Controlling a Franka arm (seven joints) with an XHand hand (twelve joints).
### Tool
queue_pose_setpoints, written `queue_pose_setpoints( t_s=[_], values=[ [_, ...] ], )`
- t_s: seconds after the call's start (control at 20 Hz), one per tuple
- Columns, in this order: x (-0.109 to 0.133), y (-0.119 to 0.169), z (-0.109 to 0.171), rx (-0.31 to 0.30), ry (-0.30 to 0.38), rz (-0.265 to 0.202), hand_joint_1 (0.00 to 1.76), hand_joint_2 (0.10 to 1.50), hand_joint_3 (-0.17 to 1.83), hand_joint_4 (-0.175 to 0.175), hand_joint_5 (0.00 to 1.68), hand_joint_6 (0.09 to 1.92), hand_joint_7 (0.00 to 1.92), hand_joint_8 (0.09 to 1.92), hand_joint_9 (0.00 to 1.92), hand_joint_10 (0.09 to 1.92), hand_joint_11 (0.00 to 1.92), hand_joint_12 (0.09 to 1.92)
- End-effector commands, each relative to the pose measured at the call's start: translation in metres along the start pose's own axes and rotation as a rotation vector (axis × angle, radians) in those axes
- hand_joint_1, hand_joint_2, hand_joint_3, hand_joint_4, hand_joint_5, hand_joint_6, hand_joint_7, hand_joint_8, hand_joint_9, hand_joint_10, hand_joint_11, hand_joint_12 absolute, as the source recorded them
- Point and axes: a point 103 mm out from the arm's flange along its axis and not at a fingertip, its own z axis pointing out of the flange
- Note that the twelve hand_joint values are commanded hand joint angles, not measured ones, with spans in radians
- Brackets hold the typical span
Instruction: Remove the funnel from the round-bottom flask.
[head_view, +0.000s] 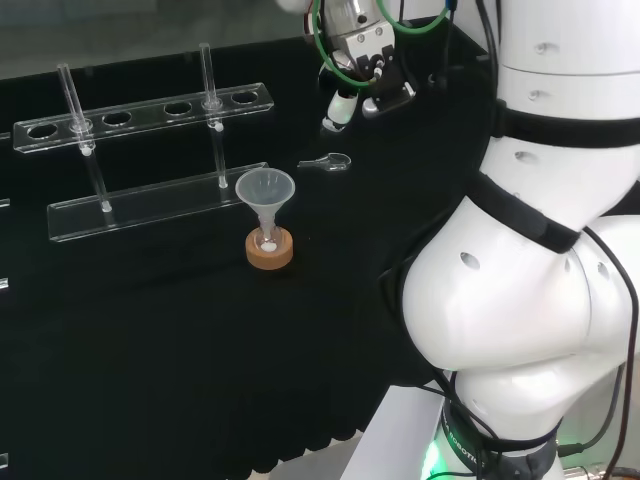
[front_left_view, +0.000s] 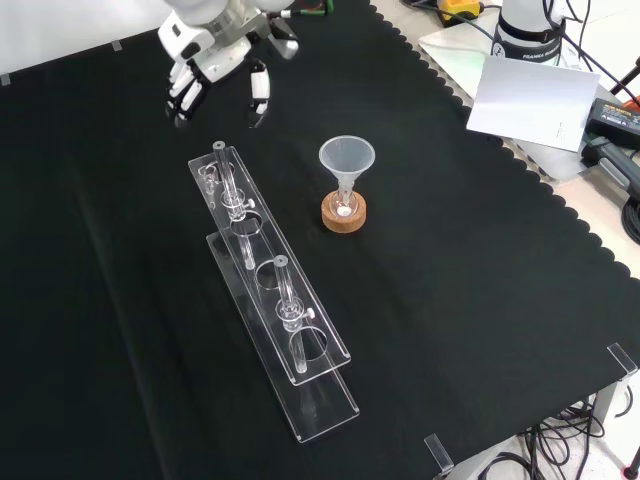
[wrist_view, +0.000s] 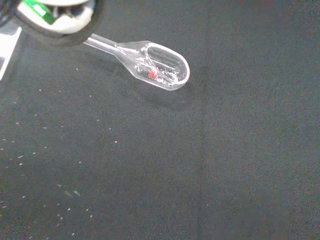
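Note:
A clear funnel (head_view: 265, 190) (front_left_view: 346, 158) stands with its stem in a small round-bottom flask (head_view: 268, 240) (front_left_view: 345, 206) that sits on a cork ring (head_view: 270, 251) (front_left_view: 344, 214) near the middle of the cloth. The hand (front_left_view: 215, 65) (head_view: 362, 70) hovers above the cloth, well apart from the funnel: up and to the left of it in the front view, up and to the right in the head view. Its fingers (front_left_view: 258, 92) hang relaxed and hold nothing.
A clear two-tier tube rack (front_left_view: 270, 290) (head_view: 150, 150) with two upright glass tubes stands beside the flask. A clear glass scoop (wrist_view: 155, 65) (head_view: 328, 161) with a red speck lies on the cloth under the hand. White paper (front_left_view: 530, 100) lies off the cloth's edge.

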Motion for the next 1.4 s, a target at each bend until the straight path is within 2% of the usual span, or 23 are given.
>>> queue_pose_setpoints(
  t_s=[0.05,0.35,0.75,1.15,1.4],
  values=[
    [0.012,-0.036,-0.016,-0.043,0.003,0.013,0.80,0.60,0.51,-0.011,0.36,0.18,0.13,0.67,0.47,0.64,0.43,1.30],
    [0.020,-0.064,-0.028,-0.059,0.021,0.019,0.79,0.60,0.51,-0.011,0.36,0.17,0.14,0.67,0.49,0.64,0.43,1.30],
    [0.060,-0.122,-0.046,-0.065,0.028,0.007,0.74,0.61,0.50,-0.009,0.34,0.14,0.14,0.67,0.49,0.63,0.47,1.32],
    [0.105,-0.170,-0.036,-0.043,0.027,-0.019,0.69,0.62,0.46,-0.006,0.33,0.09,0.12,0.66,0.46,0.63,0.44,1.35],
    [0.128,-0.188,-0.028,-0.045,0.030,-0.037,0.68,0.62,0.45,-0.009,0.31,0.09,0.11,0.65,0.44,0.63,0.43,1.36]
  ],
)
